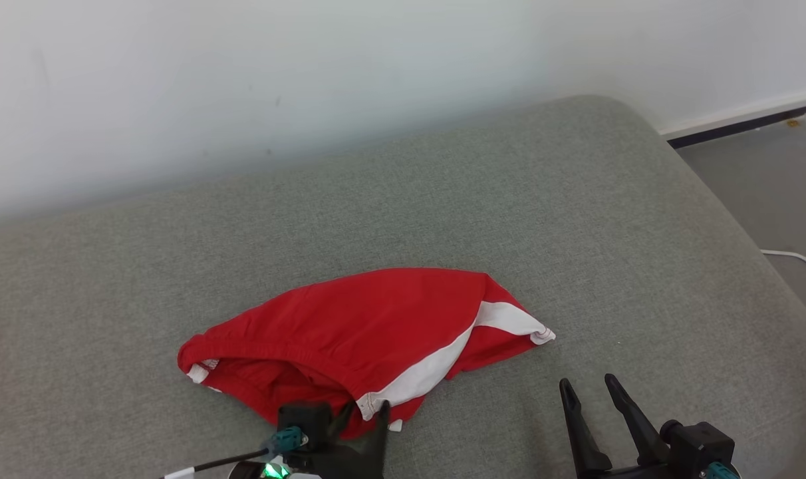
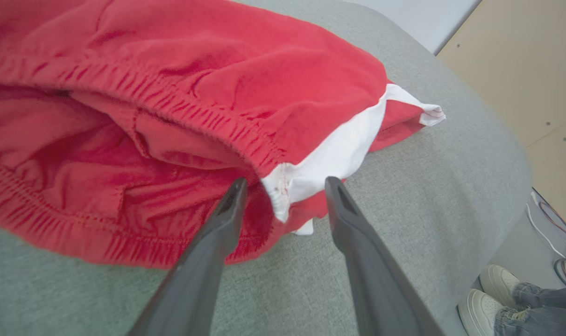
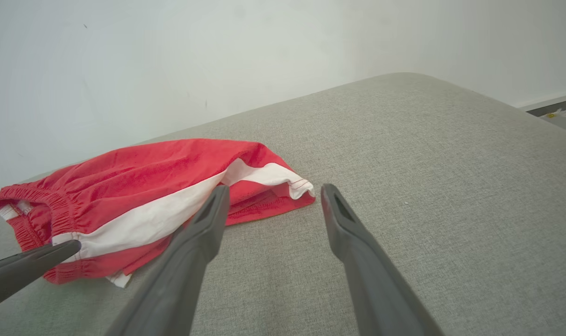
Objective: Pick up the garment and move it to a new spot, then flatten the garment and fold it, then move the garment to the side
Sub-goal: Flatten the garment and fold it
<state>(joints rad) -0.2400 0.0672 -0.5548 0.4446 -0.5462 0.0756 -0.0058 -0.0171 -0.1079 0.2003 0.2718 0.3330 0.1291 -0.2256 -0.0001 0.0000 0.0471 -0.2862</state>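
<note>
Showed red garment (image 1: 370, 326) rumpled on grey cushion (image 1: 576, 199); left tool (image 2: 284, 183) spread astride garment's white-striped waistband corner, right tool (image 1: 586, 382) spread, empty, near garment's right side.

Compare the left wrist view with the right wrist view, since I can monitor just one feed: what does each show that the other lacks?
Left wrist view: the inside of the open waistband of the red shorts, a person's white sneakers and floor cables. Right wrist view: the right gripper, open above bare grey cushion. Both: the shorts with their white stripe lying on the cushion, and the open left gripper at the waistband's striped end.
</note>
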